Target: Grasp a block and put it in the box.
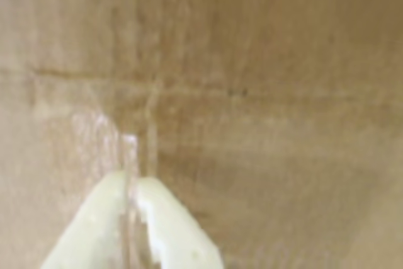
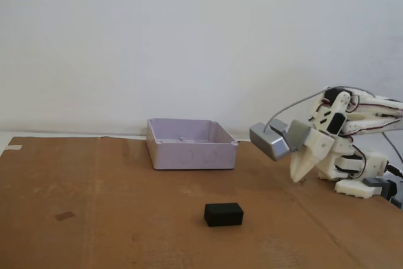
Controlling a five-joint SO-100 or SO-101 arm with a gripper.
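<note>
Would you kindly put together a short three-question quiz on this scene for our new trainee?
1. True or false: the block already lies inside the box.
2. In the fixed view, the gripper is: A) above the box, B) touching the block, C) right of both, near the arm's base.
3. Fill in: in the wrist view, the gripper fingers look ____ with nothing between them.

Key
1. False; the block sits on the cardboard surface, in front of the box.
2. C
3. shut
</note>
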